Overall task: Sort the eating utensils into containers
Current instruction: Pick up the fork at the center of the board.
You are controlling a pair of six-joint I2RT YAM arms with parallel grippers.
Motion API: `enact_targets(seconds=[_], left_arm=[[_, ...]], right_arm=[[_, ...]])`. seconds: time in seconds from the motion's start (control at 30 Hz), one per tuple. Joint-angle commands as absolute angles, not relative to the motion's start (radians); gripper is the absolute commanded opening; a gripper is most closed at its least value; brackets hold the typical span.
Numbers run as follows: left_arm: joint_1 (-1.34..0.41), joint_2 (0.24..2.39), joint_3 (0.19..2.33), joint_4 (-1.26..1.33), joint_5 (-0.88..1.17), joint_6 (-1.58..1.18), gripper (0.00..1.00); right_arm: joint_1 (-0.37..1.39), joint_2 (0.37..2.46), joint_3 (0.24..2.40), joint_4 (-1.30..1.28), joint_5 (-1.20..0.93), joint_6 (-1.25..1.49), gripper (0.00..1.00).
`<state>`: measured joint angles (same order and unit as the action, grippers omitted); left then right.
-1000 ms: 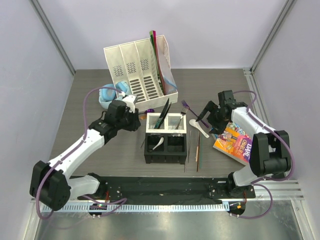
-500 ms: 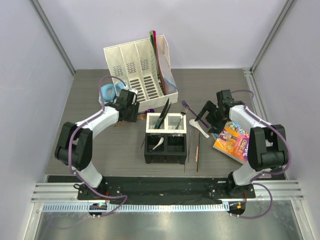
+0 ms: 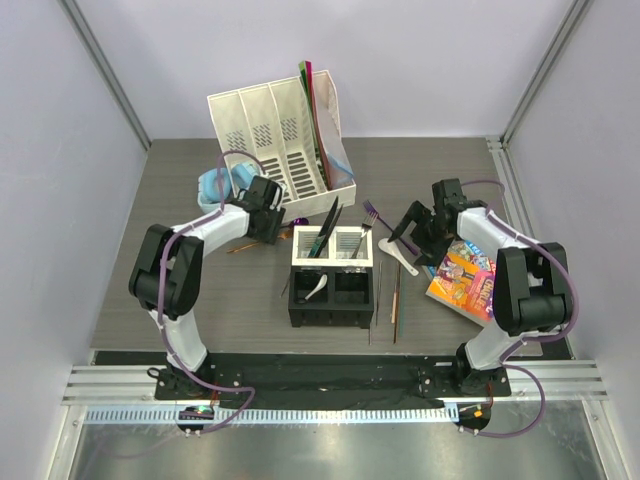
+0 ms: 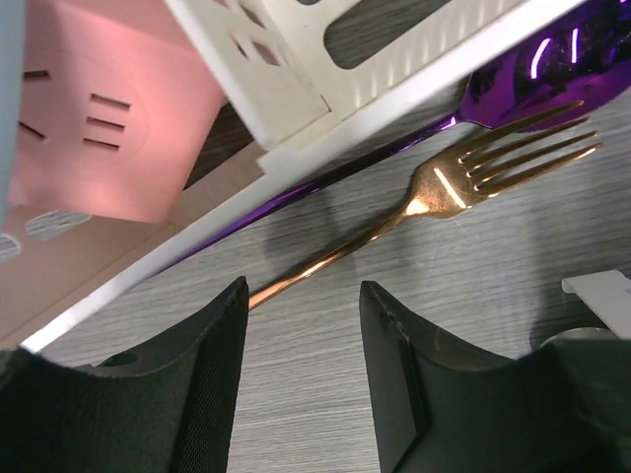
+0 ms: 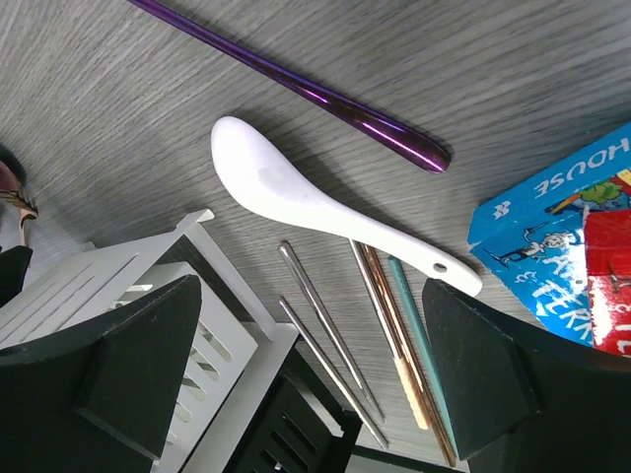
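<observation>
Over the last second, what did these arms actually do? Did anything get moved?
The left arm folded up and the left gripper slid toward the organiser; it now stands open over the gold fork lying on the table. Nothing was visibly picked up. The right gripper stayed open by the white spoon; caddy and book did not move.

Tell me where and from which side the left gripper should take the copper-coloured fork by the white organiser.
Probably the slim handle of the fork, just below the neck, from straight above, with the left gripper open across it. The fork lies flat on the table. The purple spoon and the organiser crowd its tines and far side, so a sideways approach looks blocked.
</observation>
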<state>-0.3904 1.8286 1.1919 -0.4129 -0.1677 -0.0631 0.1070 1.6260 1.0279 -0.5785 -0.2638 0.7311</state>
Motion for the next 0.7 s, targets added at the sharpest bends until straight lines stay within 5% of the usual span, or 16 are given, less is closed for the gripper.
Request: enact_targets(seconds=[0.0,0.67], left_arm=[[-0.39,1.841,1.197,-0.408,-0.127,-0.028,0.49],[-0.388,1.951,1.324,-0.586,0.069,-0.051,0.4]], right_arm=[[0.101,1.632,1.072,-0.569,-0.284,0.713,1.0],[0.103,1.648,1.095,-0.578,-0.285,0.715,1.0]])
